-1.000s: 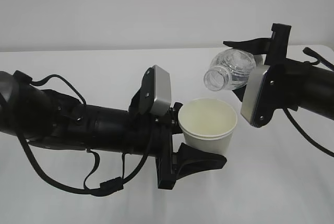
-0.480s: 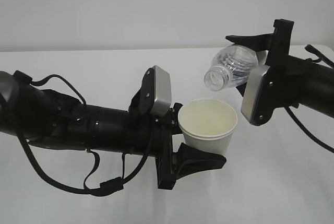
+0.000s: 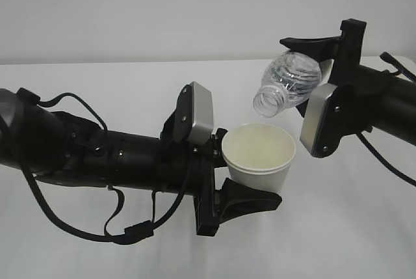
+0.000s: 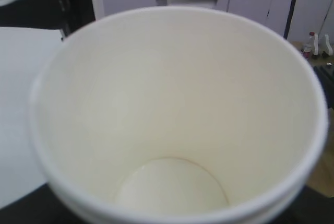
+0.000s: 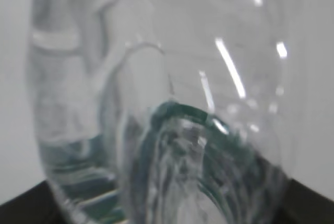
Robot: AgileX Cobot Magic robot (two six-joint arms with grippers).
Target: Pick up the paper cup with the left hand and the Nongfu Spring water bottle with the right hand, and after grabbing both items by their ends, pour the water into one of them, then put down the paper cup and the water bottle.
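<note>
Both pickups are done: the left claw (image 3: 244, 185) pinches the cup (image 3: 259, 155), and the right claw (image 3: 318, 74) pinches the bottle (image 3: 288, 82), tilted above it. Pouring remains.

a white table (image 3: 130, 84) meets a plain pale grey wall (image 3: 162, 12) under soft, even light.

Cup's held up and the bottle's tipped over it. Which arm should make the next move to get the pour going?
Probably the right. Its tool holds the bottle tilted, mouth down, above the cup, and no stream shows. The left tool holds the cup upright and should just stay put.
</note>
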